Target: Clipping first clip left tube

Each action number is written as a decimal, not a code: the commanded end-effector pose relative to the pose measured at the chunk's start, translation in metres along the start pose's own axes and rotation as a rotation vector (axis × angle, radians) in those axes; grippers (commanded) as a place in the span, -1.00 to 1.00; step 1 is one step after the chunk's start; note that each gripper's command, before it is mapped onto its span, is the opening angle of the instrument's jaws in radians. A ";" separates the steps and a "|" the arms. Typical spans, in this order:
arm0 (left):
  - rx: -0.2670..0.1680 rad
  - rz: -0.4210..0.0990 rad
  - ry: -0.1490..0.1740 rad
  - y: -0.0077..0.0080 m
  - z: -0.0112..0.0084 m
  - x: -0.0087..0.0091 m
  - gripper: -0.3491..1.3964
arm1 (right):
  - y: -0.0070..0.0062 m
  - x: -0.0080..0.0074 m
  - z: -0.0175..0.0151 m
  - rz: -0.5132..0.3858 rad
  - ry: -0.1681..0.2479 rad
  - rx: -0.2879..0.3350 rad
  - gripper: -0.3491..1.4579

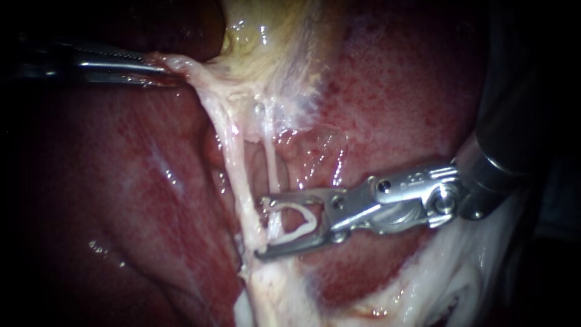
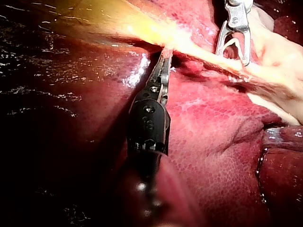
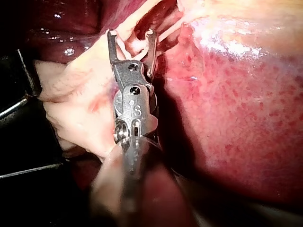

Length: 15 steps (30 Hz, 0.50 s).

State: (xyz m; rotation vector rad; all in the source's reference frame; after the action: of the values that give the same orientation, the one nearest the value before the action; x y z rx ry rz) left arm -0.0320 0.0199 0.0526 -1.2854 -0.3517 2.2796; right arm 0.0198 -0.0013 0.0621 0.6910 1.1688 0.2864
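white clip (image 1: pixel 296 225) beside tube (image 1: pixel 272 172), in wide-set jaws of right instrument (image 1: pixel 261 228)

Pale, taut left tube (image 1: pixel 236 169), running steeply down over the liver (image 1: pixel 139 181), open white clip (image 1: pixel 312 225) just beside it, mouth toward it

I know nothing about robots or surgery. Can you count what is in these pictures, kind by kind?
Instruments: 2 (left instrument, right instrument)
Tubes: 2 (thick tube, thin tube)
Clip: 1 (clip)
Liver: 1 (liver)
Gallbladder: 1 (gallbladder)
Total: 7
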 end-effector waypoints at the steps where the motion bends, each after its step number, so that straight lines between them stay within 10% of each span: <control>1: 0.000 0.000 0.000 0.0000 0.0000 0.0000 -1.00 | -0.0001 0.0002 0.0003 0.001 0.005 0.007 -0.06; 15: 0.001 0.000 0.000 0.0000 0.0002 0.0001 -1.00 | -0.0009 0.0020 0.0034 0.015 0.055 0.050 -0.06</control>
State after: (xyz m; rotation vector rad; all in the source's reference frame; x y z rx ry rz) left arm -0.0322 0.0200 0.0527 -1.2858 -0.3507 2.2794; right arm 0.0236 -0.0023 0.0606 0.7456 1.2280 0.2963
